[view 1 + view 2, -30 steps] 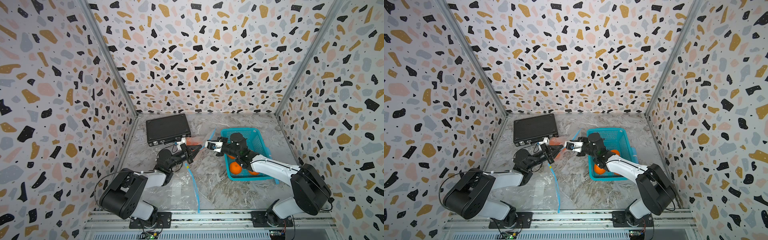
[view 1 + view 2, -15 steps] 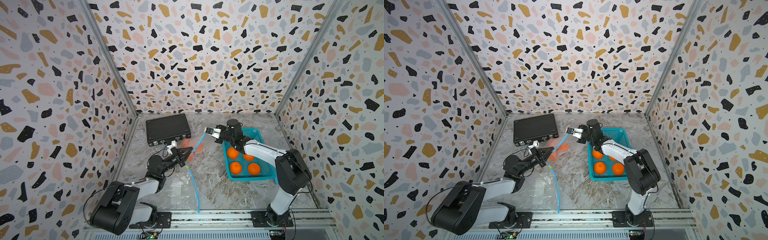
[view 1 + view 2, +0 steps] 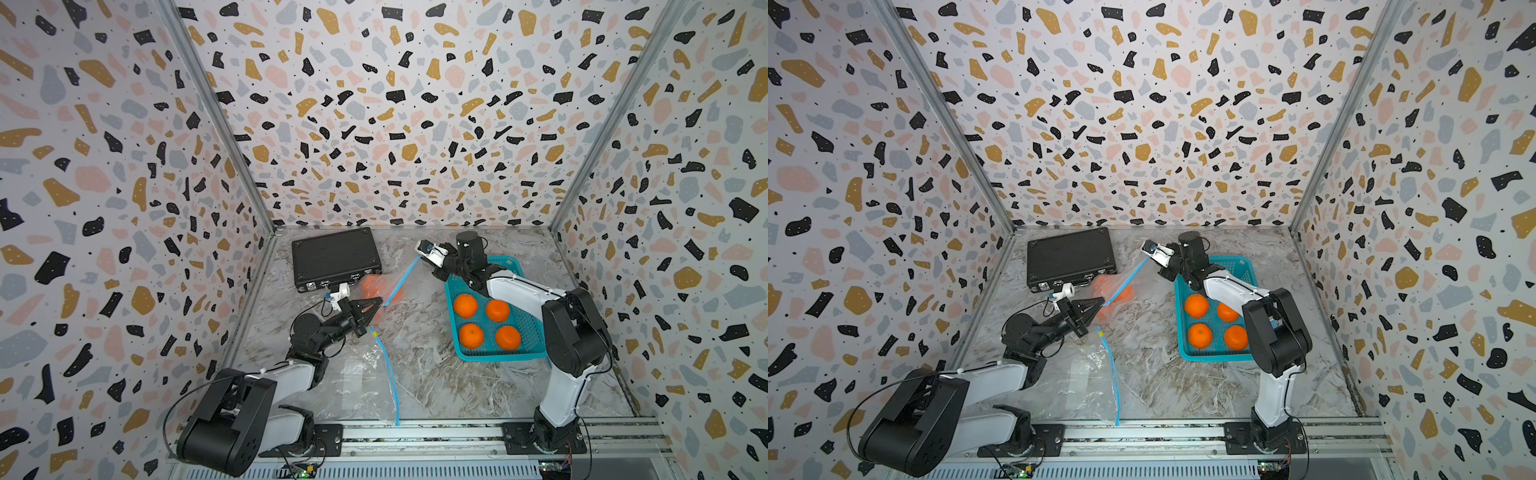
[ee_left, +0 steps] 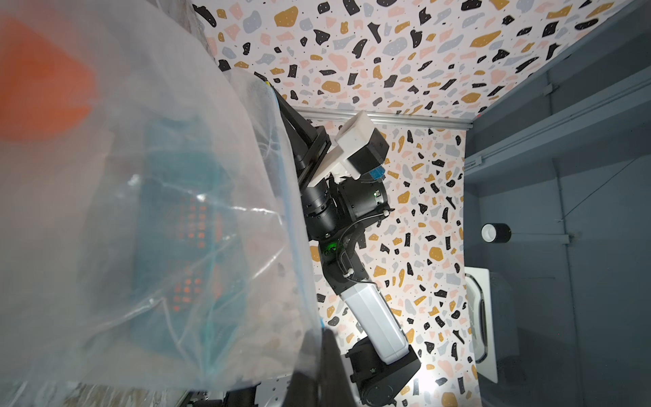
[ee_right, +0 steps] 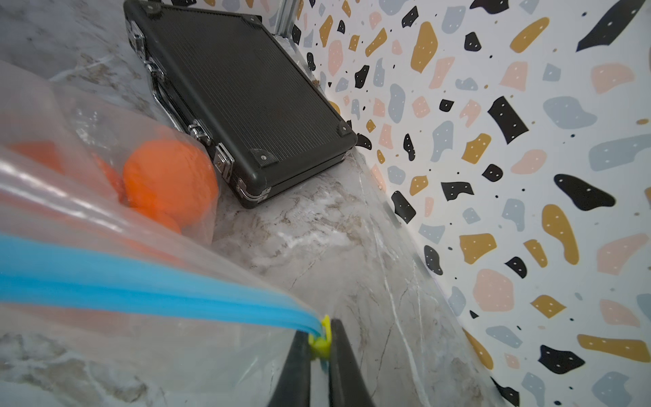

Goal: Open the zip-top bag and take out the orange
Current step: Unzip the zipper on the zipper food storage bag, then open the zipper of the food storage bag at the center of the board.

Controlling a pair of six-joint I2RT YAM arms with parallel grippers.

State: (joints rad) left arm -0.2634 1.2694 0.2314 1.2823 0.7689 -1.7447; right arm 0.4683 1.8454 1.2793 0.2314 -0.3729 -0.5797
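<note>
Pinching yellow slider (image 5: 320, 341) — right gripper (image 5: 320, 352) clamped narrow on it; left gripper (image 3: 375, 302) closed on film of zip-top bag (image 3: 386, 291), mid-frame in a top view. Orange (image 5: 169, 176) inside, beside black case (image 5: 243, 95). Film limp, slippery — likely best held at stiffer blue track (image 5: 141, 282).

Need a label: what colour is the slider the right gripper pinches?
Yellow slider, clearest in the right wrist view.

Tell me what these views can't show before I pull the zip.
- Orange in the zip-top bag: smeared in both top views; count unclear.
- Left gripper: left wrist view, blurred, cut by the frame edge; plastic covers its grip.
- Right gripper on the slider: clear in right wrist view only; how far the zip is open, unclear.
</note>
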